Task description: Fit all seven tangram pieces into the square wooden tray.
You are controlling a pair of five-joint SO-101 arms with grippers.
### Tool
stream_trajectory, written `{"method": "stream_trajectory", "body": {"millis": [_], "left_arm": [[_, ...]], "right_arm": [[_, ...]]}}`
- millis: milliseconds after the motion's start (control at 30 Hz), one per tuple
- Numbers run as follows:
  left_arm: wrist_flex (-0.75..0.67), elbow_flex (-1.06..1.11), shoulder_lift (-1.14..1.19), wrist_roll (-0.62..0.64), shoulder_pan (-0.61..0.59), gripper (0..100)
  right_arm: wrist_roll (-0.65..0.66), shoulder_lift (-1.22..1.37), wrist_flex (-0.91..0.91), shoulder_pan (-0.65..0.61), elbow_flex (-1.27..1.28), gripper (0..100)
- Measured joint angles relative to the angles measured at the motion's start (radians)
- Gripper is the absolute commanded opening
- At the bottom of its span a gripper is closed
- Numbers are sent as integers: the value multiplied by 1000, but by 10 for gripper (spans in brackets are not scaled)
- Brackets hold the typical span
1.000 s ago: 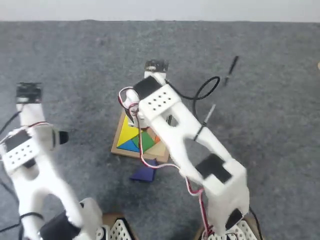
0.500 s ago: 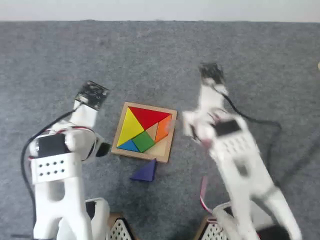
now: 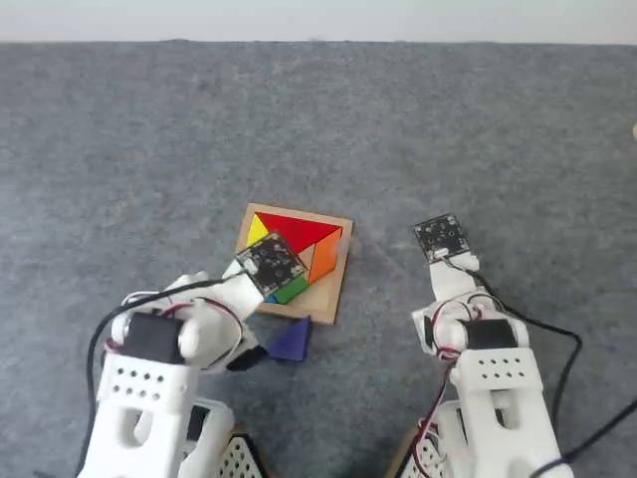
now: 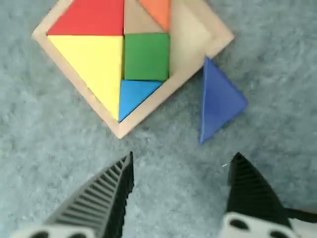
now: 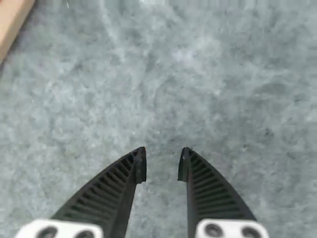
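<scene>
Last piece pending: dark blue wooden triangle (image 4: 218, 101) lies on grey counter (image 3: 149, 119) just beside square wooden tray (image 4: 218, 38). Left jaws wide, near it; right jaws narrow, empty. Next move probably: straddle and pinch triangle.

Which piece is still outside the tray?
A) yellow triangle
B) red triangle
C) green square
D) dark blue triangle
D: the dark blue triangle lies on the grey mat just beside the tray, whose slot nearest that piece is bare wood.
</scene>
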Motion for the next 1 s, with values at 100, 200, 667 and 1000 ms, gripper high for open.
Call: {"method": "stream_trajectory", "body": {"millis": [100, 200, 667, 1000], "left_arm": [[-32, 43, -5, 3, 68, 301], [-83, 104, -6, 25, 138, 301], [-132, 92, 127, 160, 183, 329], [-374, 23, 588, 273, 272, 327]], "right_arm": [[5, 0, -3, -6, 8, 110], [6, 0, -3, -6, 8, 109], [8, 0, -29, 2, 26, 109], [8, 0, -57, 14, 34, 108]]}}
